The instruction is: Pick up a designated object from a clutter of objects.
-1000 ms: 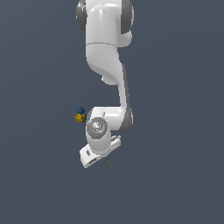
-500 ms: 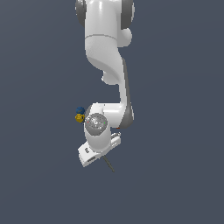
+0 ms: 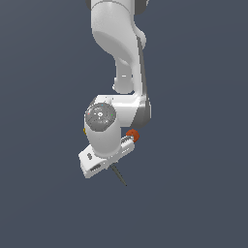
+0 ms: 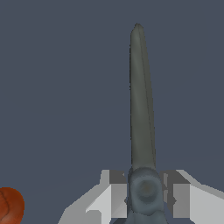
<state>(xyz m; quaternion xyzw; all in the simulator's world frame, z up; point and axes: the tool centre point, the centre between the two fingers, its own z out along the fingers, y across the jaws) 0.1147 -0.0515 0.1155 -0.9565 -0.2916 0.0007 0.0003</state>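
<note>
Your gripper (image 4: 144, 197) has its two fingers (image 4: 114, 199) pressed in on the scissors (image 4: 141, 109), pinching them at the grey pivot block where the blades meet, so the scissors sit between the fingers with the long blades running straight out ahead of the hand. Expect them to be light, stiff and thin, and probably slick: a hard, narrow part like that pivot gives the fingers little to bite on, and the long blades could act as a lever and twist in the grip if they catch on anything. The pivot looks like the sensible hold, since it is the thickest part you can see. You cannot see the ring handles at all; they are cut off behind the fingers in the wrist view. In the exterior view the arm covers nearly everything, leaving only a dark sliver of blade (image 3: 118, 175) poking out below the hand. The ball (image 4: 9, 205) lies near the hand, apart from it, and is partly cropped. The blue-and-yellow lump is barely visible.
</note>
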